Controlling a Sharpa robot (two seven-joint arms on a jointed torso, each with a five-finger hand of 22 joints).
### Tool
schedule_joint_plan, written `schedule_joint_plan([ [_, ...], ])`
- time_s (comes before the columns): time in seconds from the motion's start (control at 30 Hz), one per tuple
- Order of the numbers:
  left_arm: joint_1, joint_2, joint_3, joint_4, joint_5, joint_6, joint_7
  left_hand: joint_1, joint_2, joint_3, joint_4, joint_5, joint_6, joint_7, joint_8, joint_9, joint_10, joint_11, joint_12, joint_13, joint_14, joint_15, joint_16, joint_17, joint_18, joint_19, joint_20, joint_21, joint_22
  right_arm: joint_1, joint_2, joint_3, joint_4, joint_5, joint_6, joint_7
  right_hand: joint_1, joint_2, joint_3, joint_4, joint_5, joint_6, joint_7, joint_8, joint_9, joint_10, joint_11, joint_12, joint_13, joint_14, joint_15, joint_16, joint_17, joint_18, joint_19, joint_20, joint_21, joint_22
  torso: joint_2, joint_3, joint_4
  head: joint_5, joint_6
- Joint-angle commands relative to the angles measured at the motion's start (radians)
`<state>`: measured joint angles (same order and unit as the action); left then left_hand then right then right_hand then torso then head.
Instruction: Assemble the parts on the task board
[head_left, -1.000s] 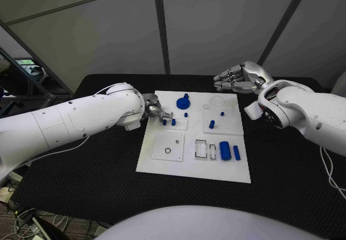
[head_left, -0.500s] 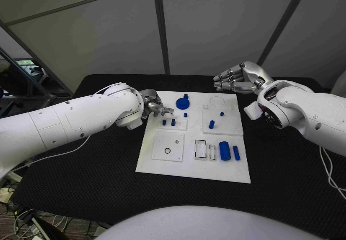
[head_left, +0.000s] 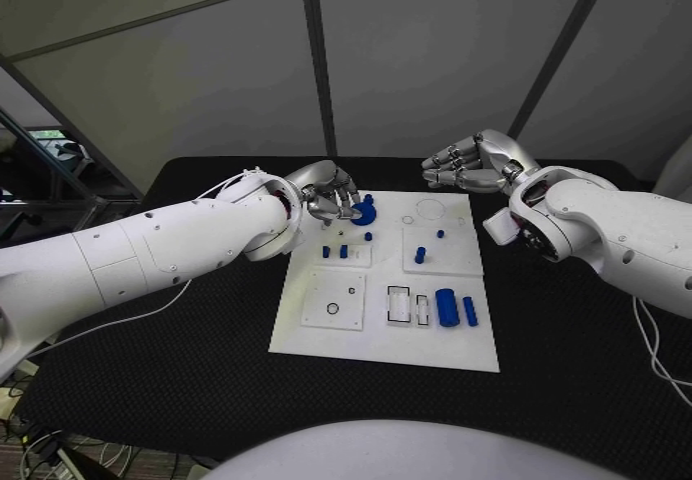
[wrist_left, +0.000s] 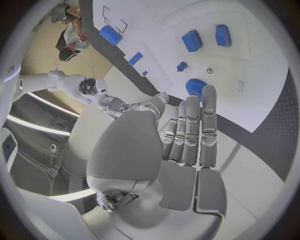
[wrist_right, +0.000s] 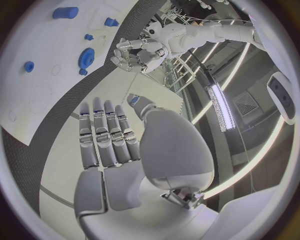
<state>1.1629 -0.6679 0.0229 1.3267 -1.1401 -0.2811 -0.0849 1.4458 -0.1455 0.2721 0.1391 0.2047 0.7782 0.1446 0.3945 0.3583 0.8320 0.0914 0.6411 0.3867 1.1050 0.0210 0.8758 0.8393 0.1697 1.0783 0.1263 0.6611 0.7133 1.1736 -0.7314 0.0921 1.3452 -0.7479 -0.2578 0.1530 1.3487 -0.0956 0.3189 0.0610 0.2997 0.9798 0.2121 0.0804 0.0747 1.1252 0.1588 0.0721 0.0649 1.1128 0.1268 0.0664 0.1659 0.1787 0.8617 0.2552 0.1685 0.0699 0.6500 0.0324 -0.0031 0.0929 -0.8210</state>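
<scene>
The white task board lies in the middle of the black table. On its far part sits a blue gear. Small blue pegs stand just nearer, and two more stand toward the right. Two blue cylinders lie on the near right part. My left hand hovers at the board's far left corner, just left of the gear, holding nothing. My right hand hangs above the board's far right corner, fingers apart and empty.
A square plate with a small ring hole and a rectangular slot are on the near half of the board. A faint round recess is at the far right. Black table surrounds the board on all sides.
My left hand has moved from beside the small pegs at the board's left edge farther back, next to the gear. The right hand has stayed put.
</scene>
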Motion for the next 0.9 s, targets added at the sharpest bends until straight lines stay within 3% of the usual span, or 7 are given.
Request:
schedule_joint_plan([
  [0.03, 0.003, 0.016, -0.008, -0.016, -0.172, -0.049, 0.131, 0.000, -0.020, 0.000, 0.001, 0.001, 0.024, -0.003, -0.033, -0.036, 0.012, 0.002, -0.038, -0.045, 0.029, 0.000, 0.043, 0.007, 0.010, 0.019, 0.000, 0.015, 0.011, 0.001, 0.002, 0.001, 0.000, 0.016, -0.001, 0.017, 0.002, 0.006, -0.001, -0.006, 0.004, 0.007, 0.001, 0.002, 0.001, -0.007, -0.001, 0.003, -0.001, -0.005, 0.002, 0.002, -0.001, 0.007, 0.009, 0.001, -0.005, -0.001, 0.000, 0.0007, -0.0008, -0.004, 0.004],
  [0.1, 0.005, 0.027, -0.017, -0.028, -0.221, -0.040, 0.137, 0.005, -0.022, 0.001, 0.001, 0.002, 0.043, -0.012, -0.054, -0.061, 0.022, -0.002, -0.063, -0.076, 0.073, -0.004, 0.108, 0.046, 0.011, 0.034, -0.003, 0.029, 0.023, 0.001, 0.002, 0.001, 0.000, 0.016, 0.000, 0.017, 0.002, 0.006, -0.001, -0.006, 0.004, 0.007, 0.001, 0.002, 0.001, -0.008, -0.001, 0.003, -0.001, -0.005, 0.002, 0.002, -0.001, 0.007, 0.009, 0.001, -0.005, -0.001, 0.001, 0.0003, -0.0022, -0.007, 0.005],
  [0.23, 0.006, 0.046, -0.029, -0.052, -0.289, -0.006, 0.132, 0.013, -0.025, 0.003, -0.001, 0.002, 0.077, -0.021, -0.089, -0.099, 0.056, -0.013, -0.098, -0.126, 0.207, -0.019, 0.282, 0.173, -0.031, 0.184, -0.017, 0.274, 0.247, 0.001, 0.003, 0.001, 0.000, 0.016, 0.002, 0.017, 0.003, 0.006, -0.001, -0.007, 0.005, 0.006, 0.002, 0.001, 0.001, -0.008, -0.001, 0.003, -0.001, -0.005, 0.002, 0.002, -0.002, 0.007, 0.010, 0.001, -0.006, -0.001, 0.002, -0.0006, -0.0011, -0.015, 0.006],
  [0.33, 0.007, 0.058, -0.033, -0.067, -0.323, 0.022, 0.124, 0.014, -0.027, 0.012, -0.001, 0.003, 0.091, -0.023, -0.107, -0.117, 0.070, -0.019, -0.112, -0.144, 0.264, -0.024, 0.361, 0.242, -0.051, 0.249, -0.026, 0.389, 0.355, 0.001, 0.003, 0.001, 0.001, 0.015, 0.001, 0.016, 0.004, 0.006, -0.001, -0.008, 0.005, 0.006, 0.002, 0.001, 0.001, -0.009, -0.001, 0.003, -0.001, -0.005, 0.002, 0.003, -0.002, 0.007, 0.010, 0.001, -0.006, -0.001, 0.002, -0.0004, -0.0002, -0.017, 0.007],
  [0.7, 0.007, 0.110, -0.036, -0.124, -0.400, 0.115, 0.091, 0.000, -0.038, 0.015, -0.001, 0.003, 0.127, -0.037, -0.132, -0.144, 0.083, -0.027, -0.159, -0.185, 0.340, -0.044, 0.445, 0.313, -0.085, 0.343, -0.046, 0.562, 0.521, 0.001, 0.007, 0.001, 0.002, 0.003, 0.000, 0.016, 0.004, 0.005, -0.001, -0.008, 0.005, 0.004, 0.006, -0.001, 0.000, -0.011, 0.001, 0.002, -0.001, -0.005, 0.003, 0.003, -0.003, 0.007, 0.011, 0.001, -0.008, -0.002, 0.001, -0.0002, -0.0010, -0.021, 0.006],
  [0.9, 0.007, 0.129, -0.036, -0.145, -0.410, 0.168, 0.073, -0.004, -0.040, 0.014, -0.001, 0.002, 0.134, -0.036, -0.137, -0.149, 0.087, -0.027, -0.170, -0.193, 0.348, -0.044, 0.450, 0.314, -0.092, 0.358, -0.049, 0.594, 0.552, 0.001, 0.009, 0.001, 0.004, 0.002, 0.000, 0.015, 0.004, 0.005, -0.001, -0.008, 0.005, 0.004, 0.006, -0.001, 0.000, -0.011, 0.001, 0.002, -0.001, -0.005, 0.003, 0.003, -0.003, 0.007, 0.011, 0.001, -0.008, -0.002, 0.001, 0.0008, 0.0006, -0.023, 0.005],
])
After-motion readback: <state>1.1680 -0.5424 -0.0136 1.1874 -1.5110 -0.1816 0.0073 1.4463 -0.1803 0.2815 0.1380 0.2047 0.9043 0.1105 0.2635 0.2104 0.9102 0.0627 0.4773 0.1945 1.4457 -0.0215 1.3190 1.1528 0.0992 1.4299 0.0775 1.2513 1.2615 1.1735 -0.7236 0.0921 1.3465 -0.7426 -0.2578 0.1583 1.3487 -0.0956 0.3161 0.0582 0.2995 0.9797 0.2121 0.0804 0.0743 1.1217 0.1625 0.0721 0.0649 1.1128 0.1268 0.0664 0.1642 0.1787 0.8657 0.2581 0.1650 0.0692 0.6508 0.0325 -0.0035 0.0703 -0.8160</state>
